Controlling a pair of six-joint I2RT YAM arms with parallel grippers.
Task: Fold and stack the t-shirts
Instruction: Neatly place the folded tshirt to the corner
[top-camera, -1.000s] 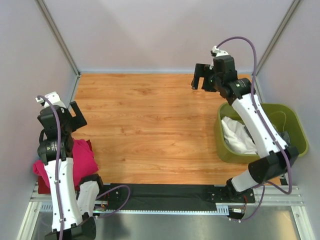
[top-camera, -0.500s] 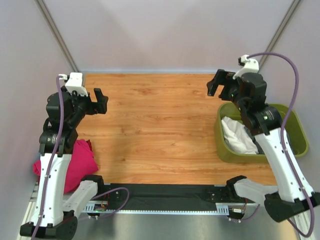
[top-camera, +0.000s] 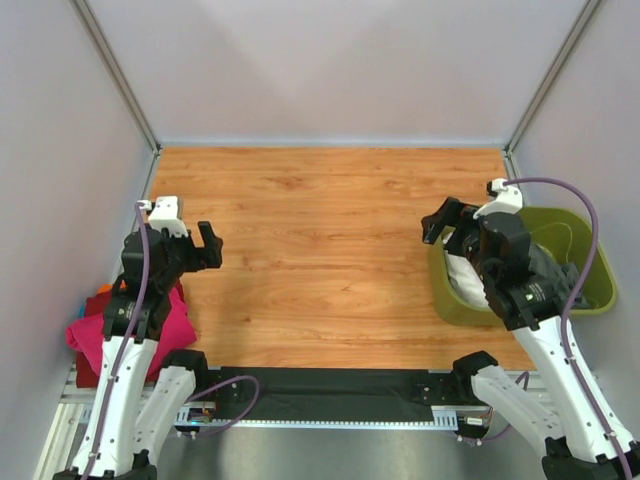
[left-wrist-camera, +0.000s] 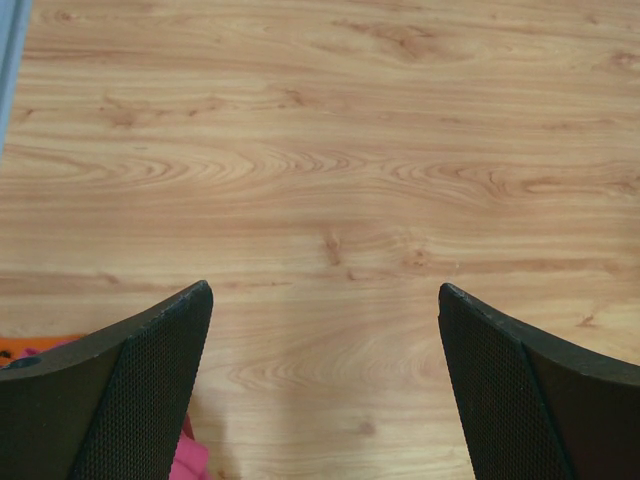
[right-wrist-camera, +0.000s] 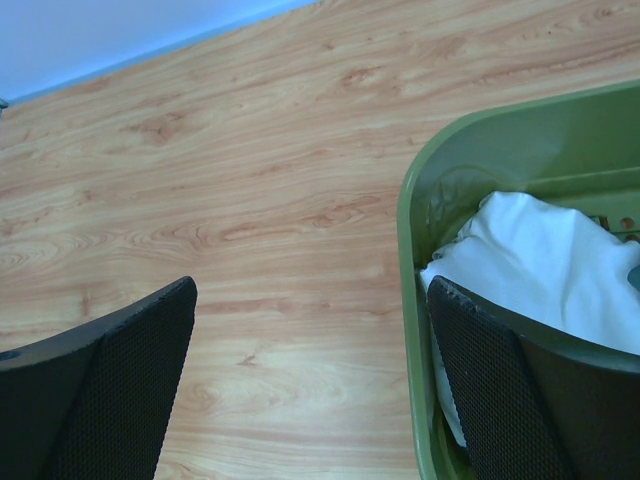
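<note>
A magenta-pink t-shirt (top-camera: 95, 335) lies bunched at the table's near left edge, partly hidden by my left arm; a sliver of it shows in the left wrist view (left-wrist-camera: 190, 458). A white t-shirt (top-camera: 462, 272) lies in the olive-green bin (top-camera: 590, 262) on the right; it also shows in the right wrist view (right-wrist-camera: 545, 265). My left gripper (top-camera: 207, 247) is open and empty above bare wood just right of the pink shirt. My right gripper (top-camera: 440, 222) is open and empty over the bin's left rim (right-wrist-camera: 412, 300).
The wooden table top (top-camera: 320, 250) is walled on the left, back and right by pale panels. A black mat (top-camera: 330, 392) lies along the near edge between the arm bases. An orange scrap (top-camera: 103, 291) shows beside the pink shirt.
The right arm has drawn back toward the near edge. The left gripper moved to the right, away from the left wall; the right moved rightward to the bin's rim.
</note>
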